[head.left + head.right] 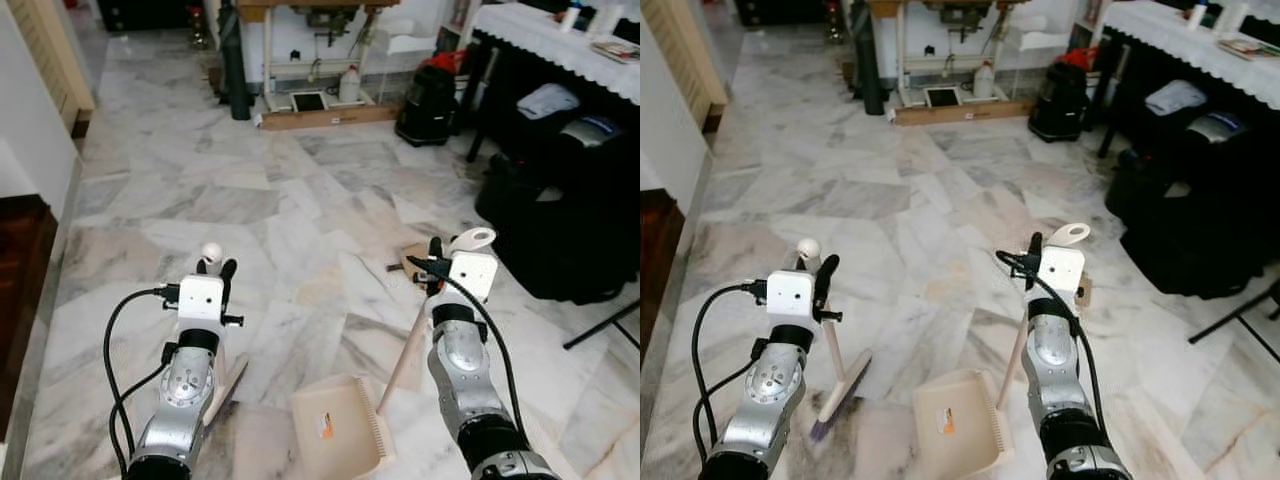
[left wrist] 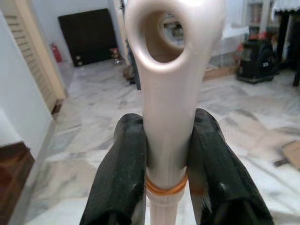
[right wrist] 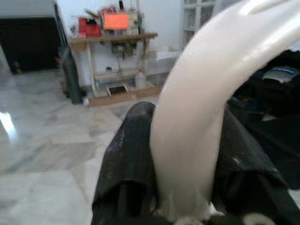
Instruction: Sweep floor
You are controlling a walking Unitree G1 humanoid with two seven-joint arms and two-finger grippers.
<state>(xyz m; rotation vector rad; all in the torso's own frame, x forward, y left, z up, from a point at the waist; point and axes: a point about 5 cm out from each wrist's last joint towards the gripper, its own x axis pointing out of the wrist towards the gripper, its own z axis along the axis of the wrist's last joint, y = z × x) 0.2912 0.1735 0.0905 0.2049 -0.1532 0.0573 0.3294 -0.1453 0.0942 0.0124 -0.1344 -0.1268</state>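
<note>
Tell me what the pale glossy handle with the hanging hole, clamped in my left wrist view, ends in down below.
Observer: A broom. The left gripper grips its top, and its bristles rest on the marble floor.
Operator: Where's the dustpan?
Observer: The cream plastic dustpan sits on the floor between the arms, to the right of the bristles.
Operator: Is anything holding it?
Observer: Yes, the right gripper is shut on the looped top of its long handle.

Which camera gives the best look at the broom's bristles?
The right eye view: the broom shows whole there, purple bristles on the floor beside the dustpan. In the left eye view the left gripper's arm hides most of the head. The left wrist view has just the handle top.
</note>
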